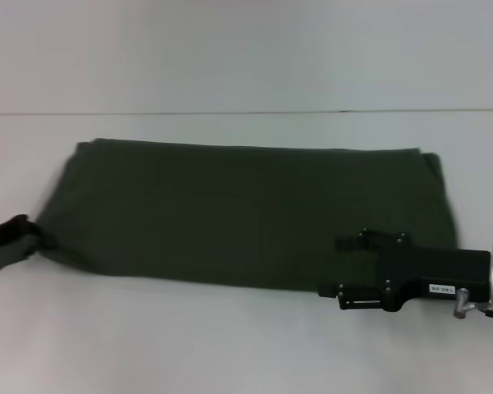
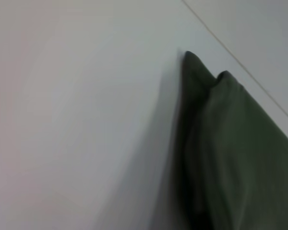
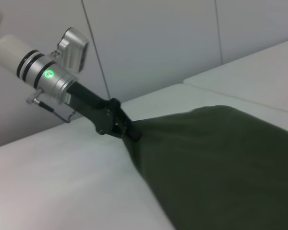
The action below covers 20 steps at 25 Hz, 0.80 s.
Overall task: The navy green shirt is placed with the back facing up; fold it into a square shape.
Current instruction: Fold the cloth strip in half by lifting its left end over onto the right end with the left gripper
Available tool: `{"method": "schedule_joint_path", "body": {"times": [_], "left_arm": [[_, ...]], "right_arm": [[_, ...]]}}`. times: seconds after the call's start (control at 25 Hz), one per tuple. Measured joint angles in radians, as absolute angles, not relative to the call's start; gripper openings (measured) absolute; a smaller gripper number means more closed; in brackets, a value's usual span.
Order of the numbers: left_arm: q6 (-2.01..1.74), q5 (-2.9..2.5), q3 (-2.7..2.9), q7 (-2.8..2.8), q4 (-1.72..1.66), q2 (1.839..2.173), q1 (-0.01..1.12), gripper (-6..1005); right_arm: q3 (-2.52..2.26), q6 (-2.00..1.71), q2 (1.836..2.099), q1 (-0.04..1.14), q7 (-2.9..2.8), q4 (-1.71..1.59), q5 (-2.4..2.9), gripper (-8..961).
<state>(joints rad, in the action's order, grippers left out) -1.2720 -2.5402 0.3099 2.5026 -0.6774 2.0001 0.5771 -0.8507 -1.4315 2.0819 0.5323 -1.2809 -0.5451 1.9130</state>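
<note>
The shirt (image 1: 246, 213) lay across the middle of the white bench (image 1: 230, 345), already a long band, not yet square. The left hand (image 1: 20, 234) pinched its left end. The right hand (image 1: 345, 295), lower right, was open.

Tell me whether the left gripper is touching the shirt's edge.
Yes: in the right wrist view the left gripper meets the corner of the navy green shirt, which pulls toward it.

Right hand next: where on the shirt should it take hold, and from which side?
Probably the shirt's near right corner, approached from the right end. The shirt lies as a long flat band; the left hand already pinches the opposite end, and the right hand sits at that near edge.
</note>
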Motion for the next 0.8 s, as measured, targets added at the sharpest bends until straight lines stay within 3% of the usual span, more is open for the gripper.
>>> {"method": "schedule_joint_path", "body": {"times": [0.52,0.8], "left_arm": [[-1.298,-2.619,0.18,2.488,-0.758,1.945,0.555,77],[-1.332,-2.603,0.178,2.486,-0.757,1.946,0.559,94]], "right_arm": [[-0.804,-1.459,2.081,0.512,-1.282,-0.555,1.913,926],[-0.796,-1.444,2.082,0.501,-1.282,-0.555,1.913,925]]}}
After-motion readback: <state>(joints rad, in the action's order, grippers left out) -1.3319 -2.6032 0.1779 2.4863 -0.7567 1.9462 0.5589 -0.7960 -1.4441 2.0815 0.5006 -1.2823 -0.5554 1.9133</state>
